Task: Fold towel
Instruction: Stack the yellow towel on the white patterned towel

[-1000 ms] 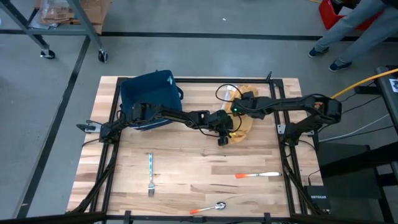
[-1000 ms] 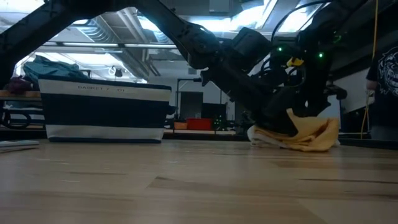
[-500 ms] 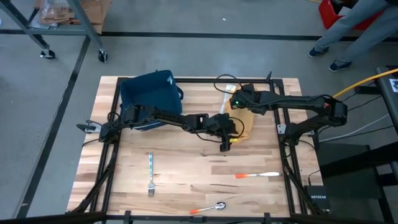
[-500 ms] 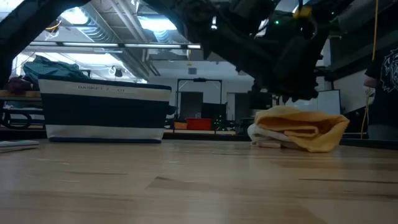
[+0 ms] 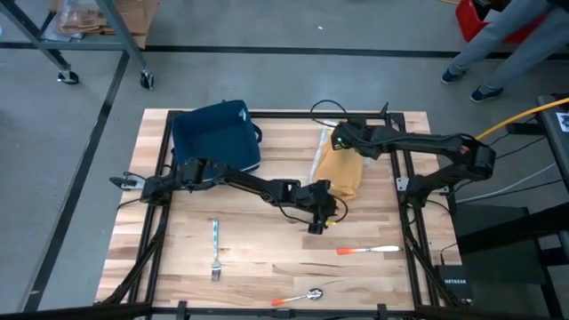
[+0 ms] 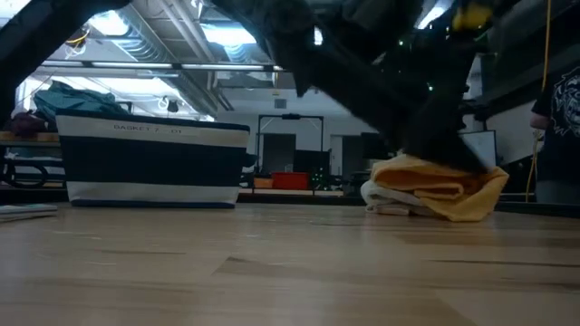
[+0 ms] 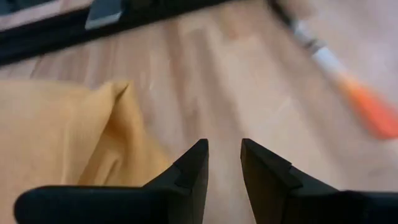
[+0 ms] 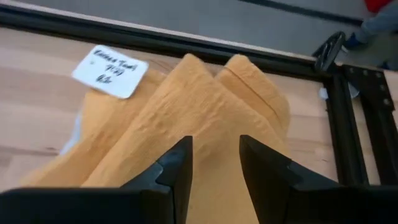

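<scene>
Mustard-yellow crinkled cloth towel [image 5: 340, 172], folded, lying flat on the wood tabletop.
A compact layered bundle is seen in the table's right rear part [image 6: 441, 188]; soft folded edges are stacked [image 8: 205, 118], a white handwritten tag is attached at one side, and one corner is raised [image 7: 93, 134].

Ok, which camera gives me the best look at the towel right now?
The right wrist view: the towel fills it, folds and white tag clear. The high view shows only part of its outline; the low view shows its stacked edge; the left wrist view catches only a corner.
</scene>
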Controlling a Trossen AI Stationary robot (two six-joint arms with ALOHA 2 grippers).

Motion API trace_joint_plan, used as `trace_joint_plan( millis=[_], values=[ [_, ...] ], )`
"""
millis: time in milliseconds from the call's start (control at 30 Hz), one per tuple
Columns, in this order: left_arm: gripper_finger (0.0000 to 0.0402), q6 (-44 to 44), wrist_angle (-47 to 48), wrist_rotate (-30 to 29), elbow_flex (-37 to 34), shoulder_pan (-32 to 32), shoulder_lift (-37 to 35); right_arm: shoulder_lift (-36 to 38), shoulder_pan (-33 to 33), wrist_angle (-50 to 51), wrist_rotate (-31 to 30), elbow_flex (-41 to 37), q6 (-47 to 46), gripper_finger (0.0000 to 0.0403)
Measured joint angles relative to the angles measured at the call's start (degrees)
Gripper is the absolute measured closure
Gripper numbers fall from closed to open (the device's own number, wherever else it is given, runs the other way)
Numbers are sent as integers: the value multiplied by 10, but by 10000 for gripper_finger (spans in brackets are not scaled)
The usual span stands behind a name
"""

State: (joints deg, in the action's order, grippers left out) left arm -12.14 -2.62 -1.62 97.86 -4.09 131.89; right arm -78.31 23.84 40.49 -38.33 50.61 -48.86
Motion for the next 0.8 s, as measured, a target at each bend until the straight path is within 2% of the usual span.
trace_joint_plan(
  millis=[167,333,467,633,800],
  values=[
    [314,-19,-28,-37,-1,12,34,-20,40,-5,24,0,0,268],
    [314,-15,-47,-41,0,34,59,-60,73,-15,44,0,1,268],
    [314,-13,-48,-42,0,50,65,-111,96,-57,87,0,27,268],
    [314,-20,-47,-51,1,69,65,-165,104,-109,106,1,42,268],
    [314,10,-38,-52,1,84,65,-169,103,-107,107,2,41,268]
  ],
)
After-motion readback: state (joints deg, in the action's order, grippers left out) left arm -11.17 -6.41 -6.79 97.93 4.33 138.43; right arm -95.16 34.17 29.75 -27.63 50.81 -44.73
